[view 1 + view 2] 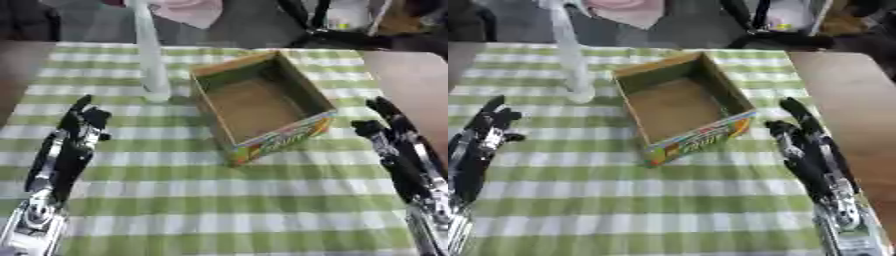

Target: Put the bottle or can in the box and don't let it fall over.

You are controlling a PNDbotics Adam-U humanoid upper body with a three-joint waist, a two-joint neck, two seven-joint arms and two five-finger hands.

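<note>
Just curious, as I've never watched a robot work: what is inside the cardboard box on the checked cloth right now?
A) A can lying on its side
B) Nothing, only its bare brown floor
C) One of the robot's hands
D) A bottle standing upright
B: the box shows only its bare brown floor, and the tall pale bottle stands outside it on the cloth.

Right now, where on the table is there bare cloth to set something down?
The widest bare patch is the checked cloth in front of the cardboard box, between the left hand and right hand. A strip lies left of the tall clear bottle. Between bottle and box the gap is narrow.
</note>
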